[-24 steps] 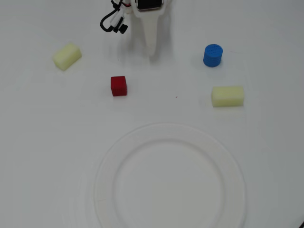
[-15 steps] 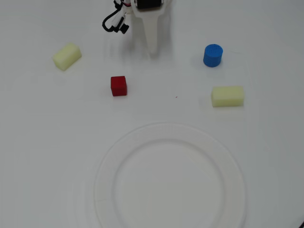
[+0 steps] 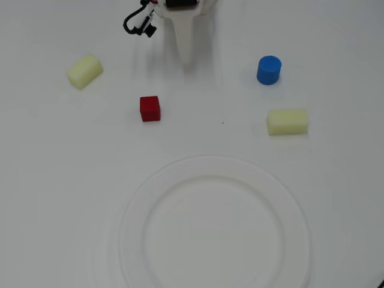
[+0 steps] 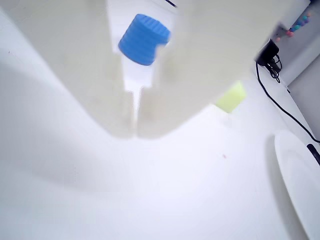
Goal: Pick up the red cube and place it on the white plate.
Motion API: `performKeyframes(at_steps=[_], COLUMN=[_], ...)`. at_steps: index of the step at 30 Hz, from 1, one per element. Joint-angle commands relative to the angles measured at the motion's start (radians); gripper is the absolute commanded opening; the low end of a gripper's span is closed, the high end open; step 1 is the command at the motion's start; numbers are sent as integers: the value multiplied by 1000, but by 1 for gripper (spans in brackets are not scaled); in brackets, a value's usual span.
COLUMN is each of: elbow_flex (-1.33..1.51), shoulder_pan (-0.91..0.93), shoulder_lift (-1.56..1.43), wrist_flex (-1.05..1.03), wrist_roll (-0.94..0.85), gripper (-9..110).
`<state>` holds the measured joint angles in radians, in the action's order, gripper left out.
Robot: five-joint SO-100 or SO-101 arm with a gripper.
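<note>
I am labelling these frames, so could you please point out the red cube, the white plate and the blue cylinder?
red cube (image 3: pixel 150 108): overhead view, on its top face.
white plate (image 3: pixel 137 211): overhead view, on its left rim.
blue cylinder (image 3: pixel 269 69): overhead view, on its top.

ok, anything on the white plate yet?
No. The white plate is bare in the overhead view; its bottom edge is cropped. The red cube sits on the table above it, apart. Wrist view shows only the plate's rim.
</note>
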<state>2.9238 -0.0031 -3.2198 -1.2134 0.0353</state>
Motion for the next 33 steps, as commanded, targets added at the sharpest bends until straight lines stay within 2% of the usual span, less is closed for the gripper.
performKeyframes(at_steps=[1,4,10,12,14,17,24,33], elbow_flex=[-267,-443,-655,-698,-719,-738,-765,-822], shoulder_pan=[6,32,58,89,124,189,324,268], shoulder_lift=[308,508,775,874,943,1000,1155,1319], wrist_flex=[9,-8,0,0,0,0,28,107], wrist_roll=[29,34,-103,-150,-199,-275,-400,-394], gripper=[0,0,2,8,17,21,24,25])
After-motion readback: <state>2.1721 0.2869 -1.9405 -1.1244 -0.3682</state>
